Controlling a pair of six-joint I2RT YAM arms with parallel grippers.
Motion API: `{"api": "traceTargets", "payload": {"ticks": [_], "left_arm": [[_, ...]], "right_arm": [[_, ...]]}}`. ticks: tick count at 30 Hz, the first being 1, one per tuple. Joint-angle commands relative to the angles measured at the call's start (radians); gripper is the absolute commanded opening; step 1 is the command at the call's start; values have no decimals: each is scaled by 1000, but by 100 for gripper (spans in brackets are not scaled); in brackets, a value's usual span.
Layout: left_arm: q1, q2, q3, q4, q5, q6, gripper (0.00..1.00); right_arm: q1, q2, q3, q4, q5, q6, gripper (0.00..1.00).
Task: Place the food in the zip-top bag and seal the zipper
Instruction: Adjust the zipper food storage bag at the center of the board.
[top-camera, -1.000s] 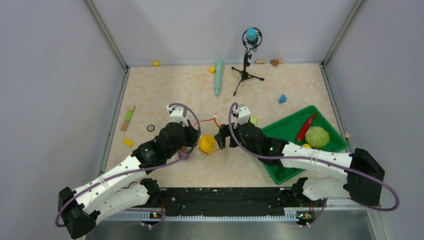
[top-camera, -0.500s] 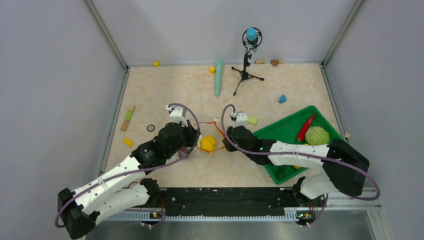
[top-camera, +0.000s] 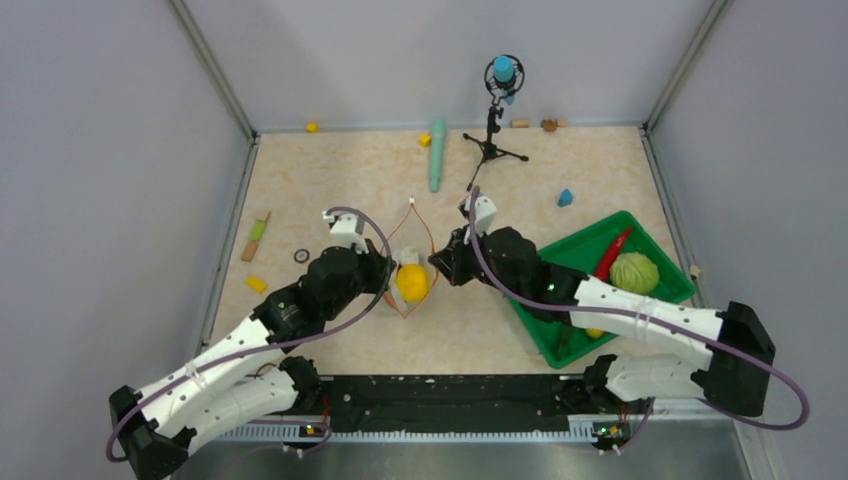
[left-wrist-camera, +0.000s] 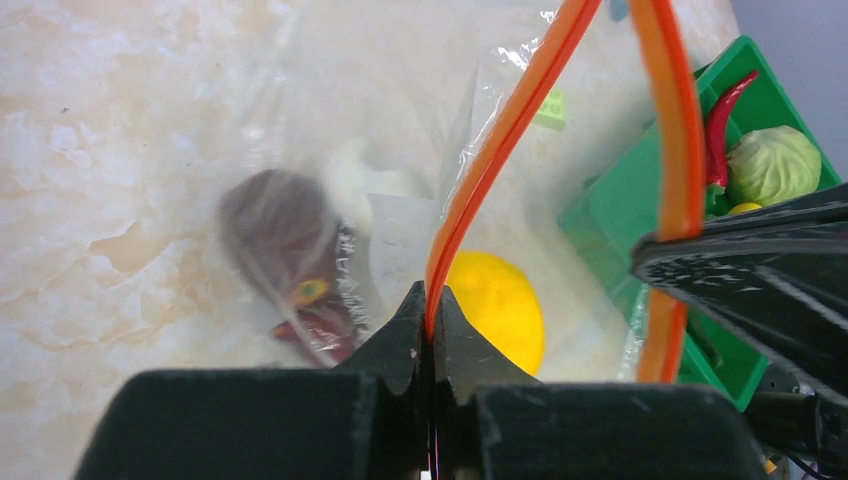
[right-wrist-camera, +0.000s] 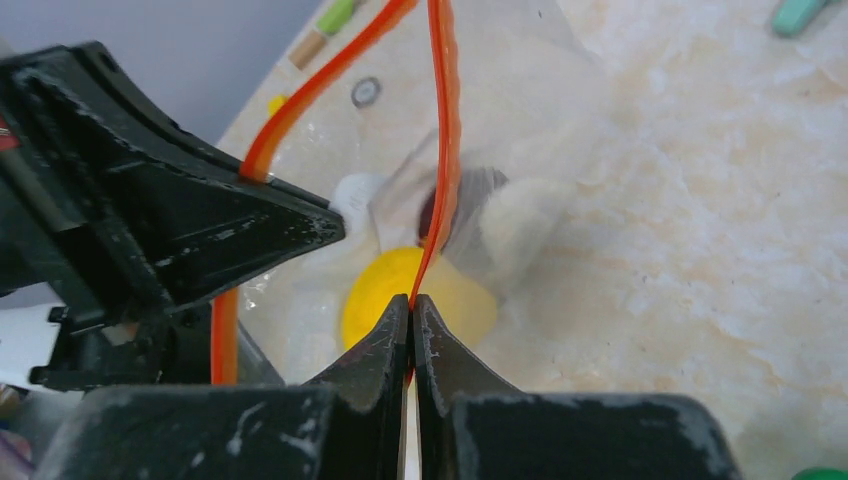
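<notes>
The zip-top bag (top-camera: 408, 250) is held up mid-frame in the overhead view between the grippers, with a yellow piece (left-wrist-camera: 497, 305) inside. The left fingers (left-wrist-camera: 405, 335) and right fingers (right-wrist-camera: 390, 340) are each clamped on the zipper (left-wrist-camera: 500, 140). It is probably the stiffest hold, since the film looks limp and slippery.

Two grippers, the left gripper (left-wrist-camera: 432, 300) and right gripper (right-wrist-camera: 412, 305), flank one zip-top bag (left-wrist-camera: 330, 90) holding three foods: one yellow piece (left-wrist-camera: 495, 300), one dark red round piece (left-wrist-camera: 285, 235), one white garlic bulb (left-wrist-camera: 365, 180). Right of the right gripper, one green tray (top-camera: 575, 255) carries one red chili (top-camera: 612, 254), one green leafy ball (top-camera: 634, 272) and one smaller yellow bit (left-wrist-camera: 745, 208).
</notes>
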Motion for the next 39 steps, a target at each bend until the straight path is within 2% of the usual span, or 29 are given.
{"api": "traceTargets", "payload": {"ticks": [1,4,8,17,19,21,22,24,25,26,29,35,39], "left_arm": [[-2,-48,33,12,13,6,0],[-3,-65,28,21,31,7,0],[-2,-79,28,17,39,2,0],[-2,-73,36,0,23,6,0],[-3,-60,34,6,24,4,0],[-3,-44,31,17,29,1,0],[-3,-36,30,22,34,1,0],[-2,-25,28,30,45,-6,0],[-1,-24,26,34,48,-7,0],[-2,-27,21,40,50,-8,0],[-3,-42,10,54,53,-10,0],[-3,-57,1,60,43,-16,0],[-3,-59,0,60,53,-19,0]], "right_arm": [[-5,-88,75,-45,-38,-47,0],[-7,-125,100,-132,-6,-49,0],[-8,-154,164,-268,114,-53,0],[-34,-194,107,-307,179,-36,2],[-36,-198,88,-293,166,-31,12],[-35,-211,73,-275,146,-35,17],[-37,-224,66,-268,146,-19,27],[-36,-263,39,-243,146,-7,55],[-36,-286,24,-229,154,-6,65],[-36,-306,10,-225,177,-2,74],[-42,-345,4,-267,220,11,87],[-44,-396,44,-386,230,14,90],[-48,-442,41,-433,321,8,91]]}}
